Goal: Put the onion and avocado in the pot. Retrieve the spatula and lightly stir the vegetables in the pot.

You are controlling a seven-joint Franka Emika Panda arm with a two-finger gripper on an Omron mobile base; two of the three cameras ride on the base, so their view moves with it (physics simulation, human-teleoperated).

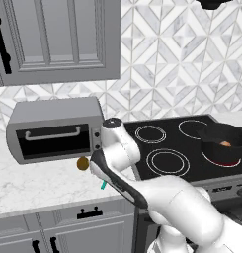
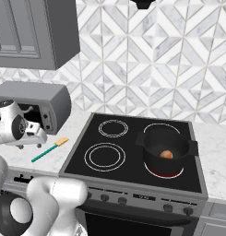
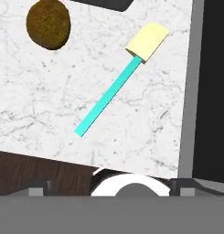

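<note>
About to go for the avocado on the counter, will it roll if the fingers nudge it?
Probably. The avocado looks nearly round and sits loose on smooth marble, so a nudge could send it rolling. The toaster oven just behind may stop it.

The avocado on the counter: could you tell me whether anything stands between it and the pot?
The spatula does. The avocado sits on the counter by the toaster oven; bare stove rings separate it from the pot, already holding the onion.

Both base views look forward and down over the stove (image 2: 133, 152) from left and right; the hand view looks closely down on the counter (image 3: 49, 114).
</note>
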